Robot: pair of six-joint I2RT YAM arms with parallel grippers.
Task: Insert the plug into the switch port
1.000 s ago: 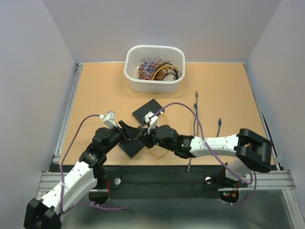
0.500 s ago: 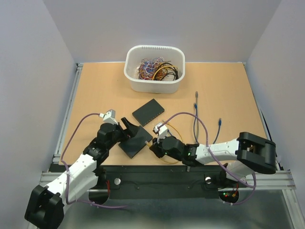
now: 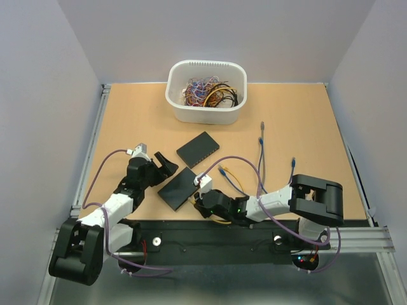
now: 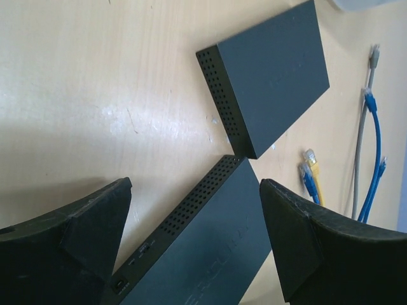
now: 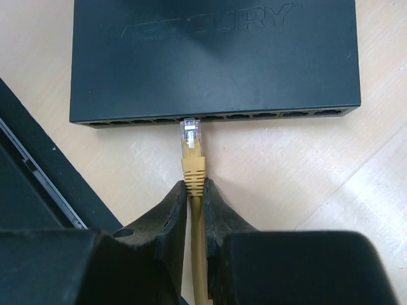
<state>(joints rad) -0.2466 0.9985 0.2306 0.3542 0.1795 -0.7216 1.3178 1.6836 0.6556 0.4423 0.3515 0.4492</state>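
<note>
A black switch (image 5: 216,57) lies flat, its row of ports facing my right gripper (image 5: 195,184). That gripper is shut on a yellow cable just behind its boot. The clear plug (image 5: 191,132) sticks out ahead of the fingers and its tip touches the port row at a port left of the middle. In the top view this switch (image 3: 181,187) is near the front edge and my right gripper (image 3: 202,204) sits at its near side. My left gripper (image 4: 194,190) is open and empty over the switch's far corner (image 4: 210,254); in the top view it (image 3: 166,164) is left of the switch.
A second black switch (image 3: 198,149) lies just beyond the first, also in the left wrist view (image 4: 273,76). Loose blue and grey cables (image 3: 261,152) lie to the right. A white bin (image 3: 206,111) of tangled cables stands at the back. The black front rail (image 5: 38,178) runs close by.
My right gripper has drawn back from over the switch to its near side, bringing the plug to the ports. My left gripper has pulled back to the left.
</note>
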